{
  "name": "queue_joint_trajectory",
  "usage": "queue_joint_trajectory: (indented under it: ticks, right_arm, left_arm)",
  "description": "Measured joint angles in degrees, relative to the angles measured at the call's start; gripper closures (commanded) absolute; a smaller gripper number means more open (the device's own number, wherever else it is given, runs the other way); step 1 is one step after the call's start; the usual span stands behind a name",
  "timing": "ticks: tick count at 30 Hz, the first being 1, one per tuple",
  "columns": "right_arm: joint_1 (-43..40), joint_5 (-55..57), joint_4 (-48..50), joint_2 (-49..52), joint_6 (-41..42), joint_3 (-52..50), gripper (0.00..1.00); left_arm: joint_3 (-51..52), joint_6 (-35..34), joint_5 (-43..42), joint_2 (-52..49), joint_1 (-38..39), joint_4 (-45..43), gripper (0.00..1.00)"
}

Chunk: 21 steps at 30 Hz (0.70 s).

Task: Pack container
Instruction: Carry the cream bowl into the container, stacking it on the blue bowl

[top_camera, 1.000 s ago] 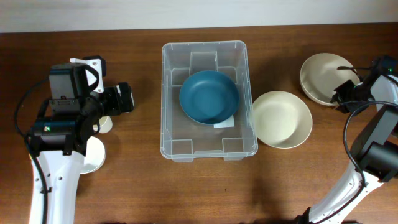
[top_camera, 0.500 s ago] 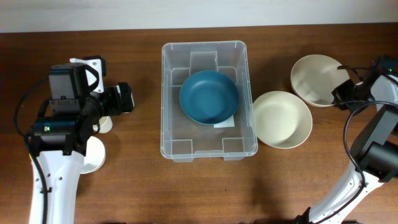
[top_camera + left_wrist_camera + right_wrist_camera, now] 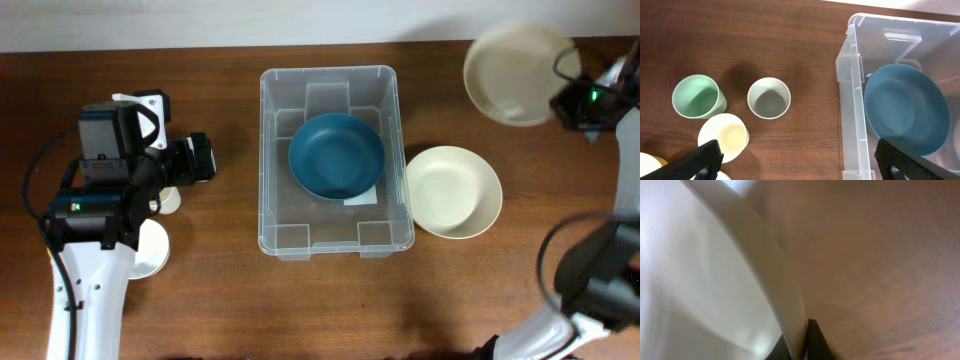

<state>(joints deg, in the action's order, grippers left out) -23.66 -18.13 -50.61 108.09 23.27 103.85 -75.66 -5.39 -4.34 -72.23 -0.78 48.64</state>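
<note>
The right fingers [image 3: 812, 342] are pinched shut on the thin rim of a cream bowl [image 3: 512, 72], held aloft right of the container [image 3: 335, 235] mid-counter. The left fingers [image 3: 707, 156] gape wide and empty, left of it. With only an edge pinch, the bowl could swivel or slip and clip the container's wall.

You're at a robot test setup: two arms [image 3: 95, 215] flank a wooden table [image 3: 210, 295] carrying a clear container [image 3: 268, 150], bowls [image 3: 453, 191], cups [image 3: 769, 97].
</note>
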Motion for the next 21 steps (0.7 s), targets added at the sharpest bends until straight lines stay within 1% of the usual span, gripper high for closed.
queue_joint_trajectory:
  ticks: [2,4,5,6,8,13,17,21]
  right_arm:
    - [4.13,-0.11,-0.17,-4.28,-1.66,0.83,0.96]
    - [10.73,-0.63,-0.57,-7.96,-3.82,1.4,0.96]
    - [12.61,-0.85,-0.72,-8.46,-4.13,1.49,0.96]
    - [16.24,-1.11,-1.2,-8.85,-5.03,1.55,0.96]
    - [22.23,-0.79,-2.38,-8.31,-6.23,1.55,0.96]
    - [36.04,6.86,-3.39,-3.39,-7.41,1.51,0.96]
    - [40.33,9.7,-3.39,-0.15,-7.48,1.51,0.96]
    - [40.85,11.69,-3.39,3.98,-7.45,1.51,0.96]
  left_arm:
    - [0.0,0.0,0.0,0.0,0.0,0.0,0.0]
    - [0.0,0.0,0.0,0.0,0.0,0.0,0.0]
    - [0.0,0.0,0.0,0.0,0.0,0.0,0.0]
    - [0.0,0.0,0.0,0.0,0.0,0.0,0.0]
    - [0.0,0.0,0.0,0.0,0.02,0.0,0.0]
    - [0.0,0.0,0.0,-0.02,0.0,0.0,0.0]
    - [0.0,0.0,0.0,-0.02,0.0,0.0,0.0]
    - [0.0,0.0,0.0,-0.02,0.0,0.0,0.0]
